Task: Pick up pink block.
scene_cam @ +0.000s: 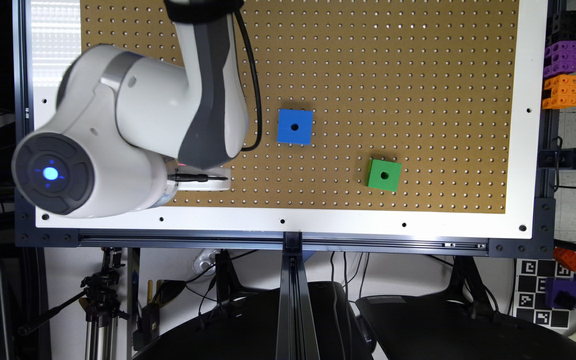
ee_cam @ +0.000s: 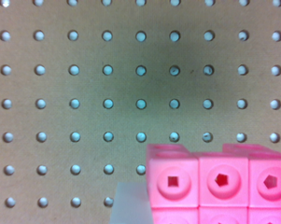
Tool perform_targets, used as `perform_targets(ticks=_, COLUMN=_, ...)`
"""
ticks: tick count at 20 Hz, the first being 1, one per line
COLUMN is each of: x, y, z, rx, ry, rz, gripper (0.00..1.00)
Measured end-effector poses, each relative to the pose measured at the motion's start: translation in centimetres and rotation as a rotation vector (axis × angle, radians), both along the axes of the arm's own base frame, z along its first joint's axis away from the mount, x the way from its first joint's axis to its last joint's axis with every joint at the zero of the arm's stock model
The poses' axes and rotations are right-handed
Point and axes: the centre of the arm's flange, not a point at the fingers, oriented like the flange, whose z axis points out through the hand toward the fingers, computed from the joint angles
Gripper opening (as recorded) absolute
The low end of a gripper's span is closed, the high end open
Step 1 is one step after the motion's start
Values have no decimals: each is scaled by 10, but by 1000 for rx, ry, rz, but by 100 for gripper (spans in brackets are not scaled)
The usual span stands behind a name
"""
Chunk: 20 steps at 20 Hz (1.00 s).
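The pink block [ee_cam: 219,186] looms large and very close in the wrist view, its top showing a row of round studs with square holes; it runs out of the picture on two sides. A pale grey shape [ee_cam: 128,205] touches one side of the block. Brown pegboard [ee_cam: 107,93] lies beyond it, darkened by a soft shadow. In the exterior view my gripper [scene_cam: 203,182] is the white part low over the pegboard near its front edge, at the exterior view's left, and the bulky arm [scene_cam: 133,125] covers the spot beneath it.
A blue cube with a centre hole [scene_cam: 294,126] sits mid-board, and a green cube with a centre hole [scene_cam: 384,175] lies toward the exterior view's right. The white frame [scene_cam: 288,220] borders the pegboard. Purple and orange blocks [scene_cam: 561,75] hang off the board's right side.
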Motion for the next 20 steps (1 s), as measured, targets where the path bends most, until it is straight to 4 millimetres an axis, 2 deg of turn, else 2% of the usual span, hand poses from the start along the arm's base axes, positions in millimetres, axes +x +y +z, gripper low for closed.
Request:
perform_targets(ticks=4, x=0, y=0, z=9, rx=-1, ry=-3, rz=0, gripper=0)
perform_targets(ticks=9, x=-2, y=1, z=38, rx=-4, ry=-4, rz=0, gripper=0)
perform_targets(ticks=20, x=-4, y=1, z=57, rx=-7, ry=-9, rz=1, gripper=0)
